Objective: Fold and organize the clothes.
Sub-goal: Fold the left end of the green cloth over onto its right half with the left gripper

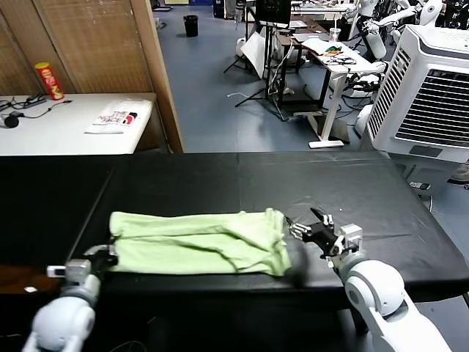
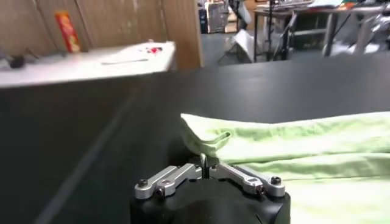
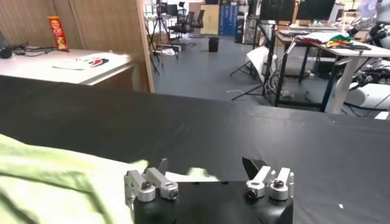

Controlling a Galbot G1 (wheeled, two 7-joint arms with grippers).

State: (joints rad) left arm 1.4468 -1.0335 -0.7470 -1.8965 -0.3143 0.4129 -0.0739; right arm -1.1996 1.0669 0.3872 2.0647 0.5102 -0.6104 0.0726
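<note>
The clothes are one pale green shirt (image 1: 198, 242), lying folded into a long band on the black table (image 1: 242, 176). My left gripper (image 1: 111, 256) is at the shirt's near left corner. In the left wrist view this gripper (image 2: 205, 168) is shut, with a thin fold of the shirt (image 2: 304, 146) pinched between its tips. My right gripper (image 1: 311, 224) hovers just past the shirt's right end with its fingers wide apart. In the right wrist view the gripper (image 3: 207, 167) holds nothing. The shirt (image 3: 49, 182) lies beside it, and a bit of the hem reaches under the gap.
A white side table (image 1: 44, 128) at the back left carries a red can (image 1: 49, 79) and a white printed packet (image 1: 113, 117). A wooden partition (image 1: 102, 44) stands behind it. A large air cooler (image 1: 432, 88) is at the right. The black table's front edge (image 1: 220, 282) runs just below the shirt.
</note>
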